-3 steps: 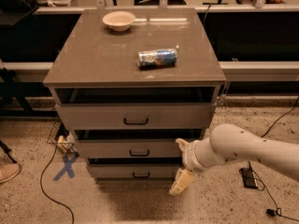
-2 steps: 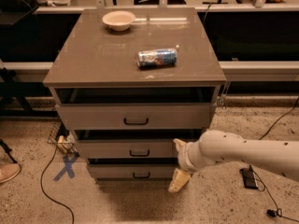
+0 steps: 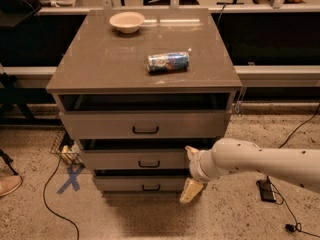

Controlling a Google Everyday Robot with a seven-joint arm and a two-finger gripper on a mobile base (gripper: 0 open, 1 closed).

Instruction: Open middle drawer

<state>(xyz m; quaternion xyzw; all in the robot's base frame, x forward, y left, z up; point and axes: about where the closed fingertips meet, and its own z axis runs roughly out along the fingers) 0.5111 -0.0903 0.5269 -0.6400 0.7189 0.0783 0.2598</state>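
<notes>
Grey-taupe, the middle drawer (image 3: pixel 120 160) sits under the front edge of the bench (image 3: pixel 100 69), second in a stack of three. Its flat front carries a small black bar handle (image 3: pixel 149 163), and a dark gap shows along its top. The gripper (image 3: pixel 187 174) is at the drawer's right end, below the front right corner of the bench. Its two cream fingers (image 3: pixel 191 190) are spread wide apart, one at the drawer's upper right corner and the other down beside the bottom drawer (image 3: pixel 130 185). They grasp nothing that I can see. The white arm (image 3: pixel 260 160) reaches in from the right.

Above, the top drawer (image 3: pixel 100 125) also shows a dark gap over its front. On the bench, a pale bowl (image 3: pixel 127 21) stands near the back edge, left of centre. A can (image 3: pixel 168 62) lies on its side, nearer the right edge.
</notes>
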